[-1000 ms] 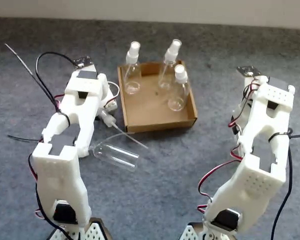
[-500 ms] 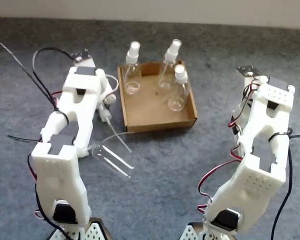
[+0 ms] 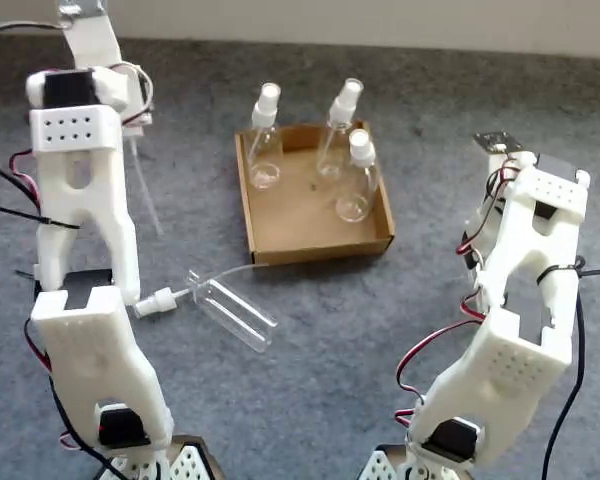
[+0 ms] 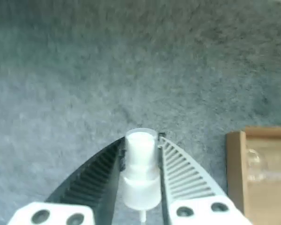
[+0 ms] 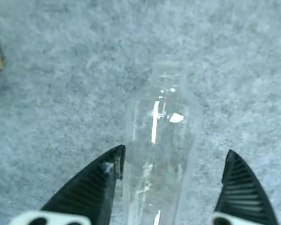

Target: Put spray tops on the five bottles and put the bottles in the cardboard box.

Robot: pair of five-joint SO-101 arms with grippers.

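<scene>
Left pincer (image 4: pixel 141 137) clamped on a spray top (image 4: pixel 141 173); right pincer (image 5: pixel 175 152) spread wide around a bare bottle (image 5: pixel 161 136).

Nearest me, in the right wrist view, the bare bottle lies between the jaws on grey carpet (image 3: pixel 340 330); its base is cut off at the frame's lower edge, and I cannot tell if either finger touches it. Open carpet runs lower centre between the arms. At centre left a lying bottle (image 3: pixel 238 314) has a loose spray top (image 3: pixel 158 300) at its neck end; I cannot make out whether they touch. Beyond, the cardboard box (image 3: pixel 320 248) sits upper centre with three capped bottles (image 3: pixel 360 180) upright along its far side. In the left wrist view the held top's tube is cropped by the lower edge.
</scene>
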